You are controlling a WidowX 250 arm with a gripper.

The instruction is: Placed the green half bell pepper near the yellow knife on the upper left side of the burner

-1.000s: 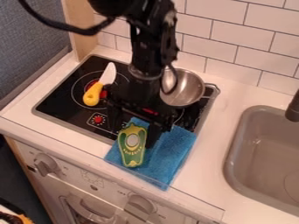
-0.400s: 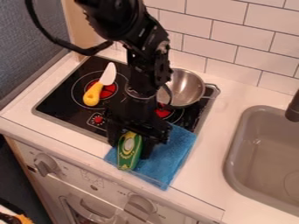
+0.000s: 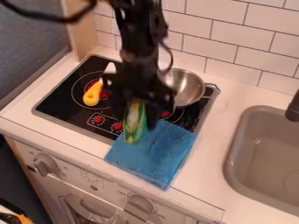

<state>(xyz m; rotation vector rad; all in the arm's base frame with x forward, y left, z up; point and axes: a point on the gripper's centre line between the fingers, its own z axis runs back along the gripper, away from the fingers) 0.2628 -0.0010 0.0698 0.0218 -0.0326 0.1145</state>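
1. Keep the grip firm. The gripper (image 3: 137, 119) is closed on the green half bell pepper (image 3: 135, 127), which sits between its fingers with the hollow side facing the camera and its lower end pointing to the front of the counter. It appears to hang over the back left part of the blue cloth (image 3: 154, 153).

2. Gain a little height before going sideways. The pepper's long end hangs low, and it could catch the cloth or scrape the stovetop (image 3: 65, 105) on the way.

3. Carry it back and to the left, toward the burner (image 3: 81, 83) where the yellow knife (image 3: 92, 95) lies. Take it smoothly, since a smooth, rounded pepper could twist in the fingers if the arm jerks.

4. Mind the knife. Its handle points to the front and its pale blade runs back beside the arm, so a low pass could push it off its place. Keep away from the metal pan (image 3: 186, 89) on the right too.

5. Pick a landing spot beside the knife, toward the burner's upper left, near but not on top of it. Lower until the pepper rests on the glass, then open gently and lift straight up, so it doesn't roll.
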